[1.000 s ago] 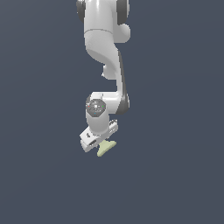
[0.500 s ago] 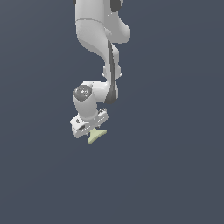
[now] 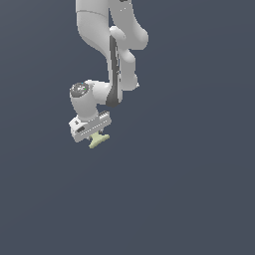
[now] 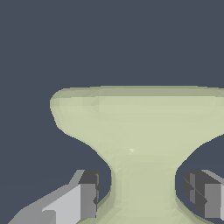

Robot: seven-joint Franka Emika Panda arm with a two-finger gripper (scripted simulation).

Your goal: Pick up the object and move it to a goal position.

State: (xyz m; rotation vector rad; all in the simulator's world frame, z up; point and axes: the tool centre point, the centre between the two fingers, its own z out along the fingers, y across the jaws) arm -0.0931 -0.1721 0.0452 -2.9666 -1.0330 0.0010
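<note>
- Exterior view: camera stood off the arm at a distance, taking in the white arm (image 3: 107, 55) from its upper links down to the gripper (image 3: 95, 135), all small against a plain dark slate backdrop; the viewing direction could not be fixed beyond that.
- Wrist view: camera sat on the wrist, looked along the fingers (image 4: 85, 199) and past them, very close in; the object (image 4: 140, 131) filled about a third of the picture and ran off its edge.
- Shared portion: both views showed the pale yellow-green object (image 3: 98, 140), the finger ends, and the same dark backdrop.
- Exterior view alone showed the arm's links.
</note>
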